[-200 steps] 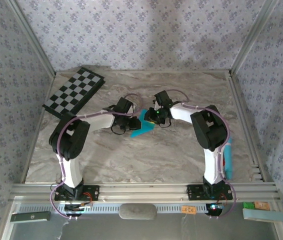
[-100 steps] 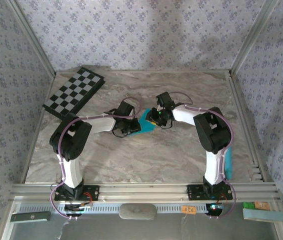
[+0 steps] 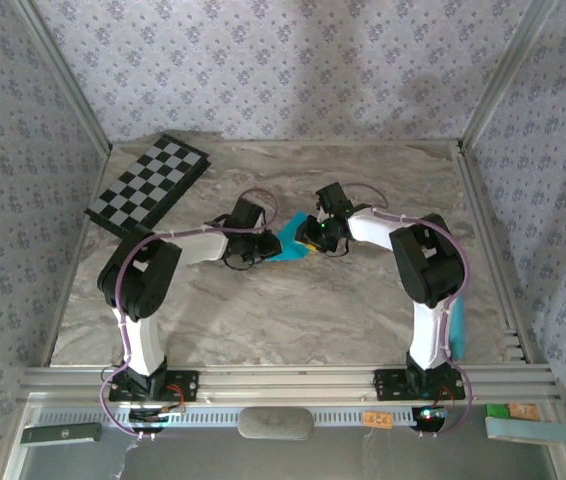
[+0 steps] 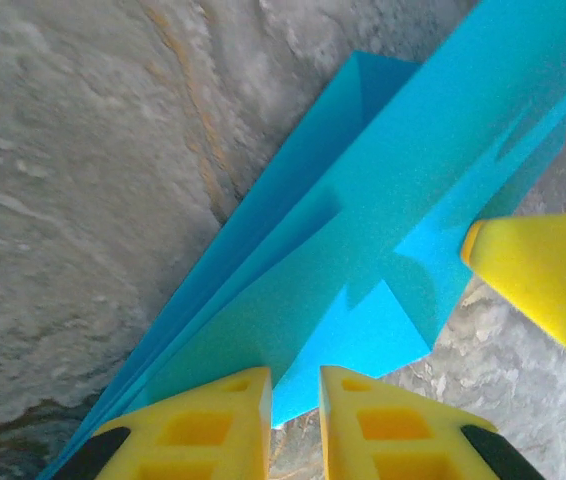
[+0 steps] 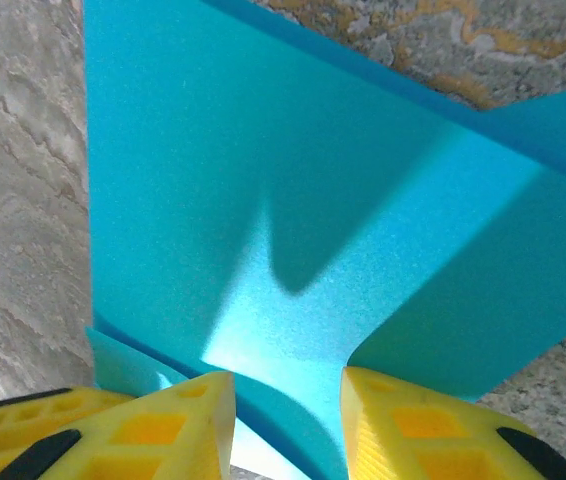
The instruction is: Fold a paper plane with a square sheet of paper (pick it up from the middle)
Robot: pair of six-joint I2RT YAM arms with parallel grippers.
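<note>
Left pincer (image 4: 295, 390) nearly closed, right pincer (image 5: 288, 390) part open, both at the folded paper (image 3: 289, 247); grip unclear

The table (image 3: 263, 310) is viewed from above and behind the arm bases (image 3: 148, 385), looking down and forward over the whole surface. Both wrist views are taken at very close range, pointed down onto the paper (image 3: 290, 245), which is shared by all three views.
</note>
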